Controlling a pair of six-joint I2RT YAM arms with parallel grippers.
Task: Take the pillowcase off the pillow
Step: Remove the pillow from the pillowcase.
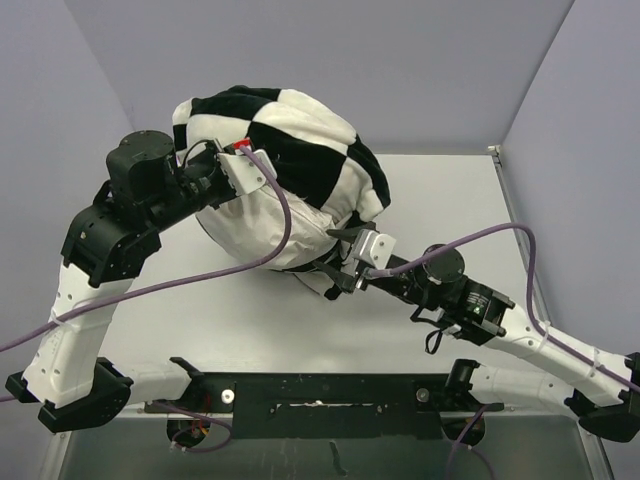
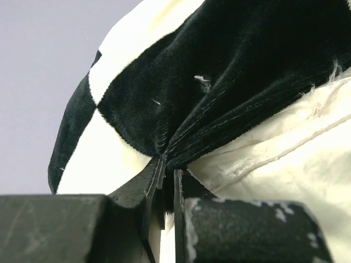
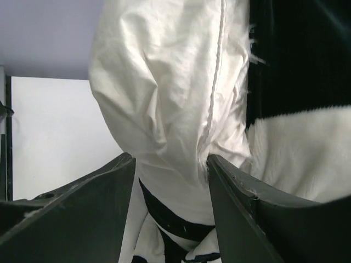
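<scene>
The pillowcase (image 1: 290, 130), black-and-white checkered, covers the far part of the pillow. The plain white pillow (image 1: 265, 225) bulges out of it toward me. My left gripper (image 1: 245, 150) is shut on the pillowcase's black hem, which bunches at its tips in the left wrist view (image 2: 167, 170), where the pillowcase (image 2: 219, 82) and the pillow (image 2: 296, 159) also show. My right gripper (image 1: 340, 262) is opening, about half open, around the pillow's near end. In the right wrist view (image 3: 171, 164), the white pillow (image 3: 164, 98) fills the gap between the jaws, with the pillowcase (image 3: 301, 82) to its right.
The white table (image 1: 440, 200) lies under the bundle, with grey walls behind and to both sides. A purple cable (image 1: 280, 220) from the left arm drapes across the pillow. A black rail (image 1: 320, 390) runs along the near edge.
</scene>
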